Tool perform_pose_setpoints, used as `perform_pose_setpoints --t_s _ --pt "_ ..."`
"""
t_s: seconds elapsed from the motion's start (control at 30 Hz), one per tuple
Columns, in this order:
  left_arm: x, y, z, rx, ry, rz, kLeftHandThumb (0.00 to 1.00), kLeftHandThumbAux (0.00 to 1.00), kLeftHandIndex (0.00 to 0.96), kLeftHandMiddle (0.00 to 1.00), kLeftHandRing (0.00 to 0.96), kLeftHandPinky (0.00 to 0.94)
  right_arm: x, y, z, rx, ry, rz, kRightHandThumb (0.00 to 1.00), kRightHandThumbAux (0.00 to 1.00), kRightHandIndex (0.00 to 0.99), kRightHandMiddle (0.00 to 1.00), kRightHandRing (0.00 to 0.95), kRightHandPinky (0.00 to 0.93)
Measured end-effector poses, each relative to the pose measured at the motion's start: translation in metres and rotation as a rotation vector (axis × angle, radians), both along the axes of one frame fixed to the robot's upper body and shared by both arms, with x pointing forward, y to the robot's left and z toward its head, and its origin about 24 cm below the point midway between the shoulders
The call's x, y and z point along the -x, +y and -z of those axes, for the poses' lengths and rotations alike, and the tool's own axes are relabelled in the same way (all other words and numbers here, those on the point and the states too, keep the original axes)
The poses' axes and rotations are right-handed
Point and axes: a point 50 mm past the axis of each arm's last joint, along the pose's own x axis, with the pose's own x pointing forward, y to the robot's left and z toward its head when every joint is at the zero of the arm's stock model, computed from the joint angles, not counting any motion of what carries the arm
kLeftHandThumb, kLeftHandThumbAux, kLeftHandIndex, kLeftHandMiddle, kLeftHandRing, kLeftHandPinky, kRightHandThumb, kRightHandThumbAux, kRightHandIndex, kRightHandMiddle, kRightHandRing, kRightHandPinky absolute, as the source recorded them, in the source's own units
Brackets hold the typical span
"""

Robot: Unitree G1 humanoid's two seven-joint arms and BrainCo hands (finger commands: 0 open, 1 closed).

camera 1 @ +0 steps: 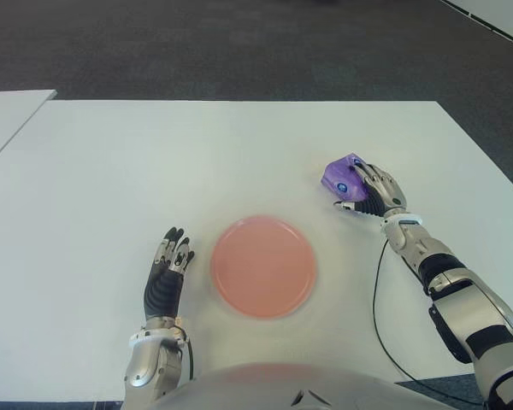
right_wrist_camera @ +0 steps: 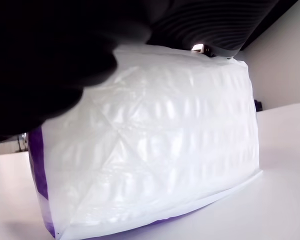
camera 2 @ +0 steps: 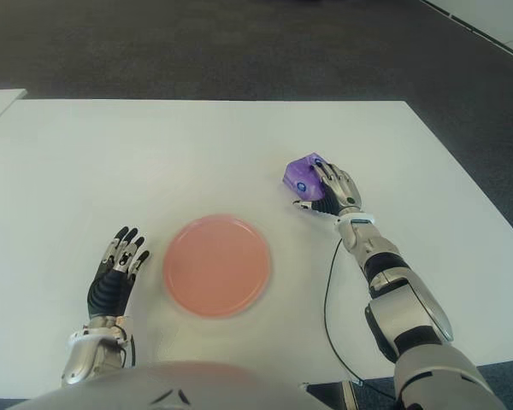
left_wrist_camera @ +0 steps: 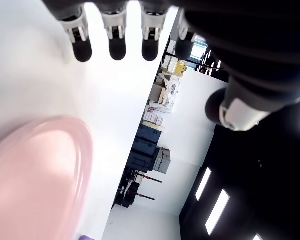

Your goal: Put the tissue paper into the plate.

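The tissue pack [right_wrist_camera: 150, 150] has a thin plastic wrap. The wrap is shiny and crinkly, white on one face and purple at the edges. The plate [camera 1: 263, 266] looks like smooth pink plastic with a soft shine. The bench [camera 1: 154, 162] is white, smooth and matt. The right hand [camera 1: 372, 195] is silver metal with black rubbery parts. The left hand [camera 1: 167, 275] is made the same way, and its fingertips [left_wrist_camera: 82, 50] are dull black.

Right hand [camera 1: 372, 192] reaches forward at arm's length, fingers spread at the tissue pack; left hand [camera 1: 166, 278] lies low and near, fingers extended, holding nothing.
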Motion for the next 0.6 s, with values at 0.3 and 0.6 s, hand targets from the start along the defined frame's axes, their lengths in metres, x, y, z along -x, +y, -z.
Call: perform_pose_setpoints --t_s 0.3,0.6 --pt "0.0001 0.0032 0.0 0.01 -0.003 -0.016 0.097 0.515 0.002 0.004 0.004 0.018 -0.0035 -0.0011 -0.0021 0.014 0.008 0.015 0.271 0.418 0.0 0.0 0.0 0.0" --pt "0.0 0.0055 -0.0026 -0.002 -0.039 -0.033 0.085 0.523 0.0 0.004 0.0 0.001 -0.004 -0.0002 -0.0008 0.011 0.009 0.026 0.298 0.425 0.0 0.0 0.0 0.0"
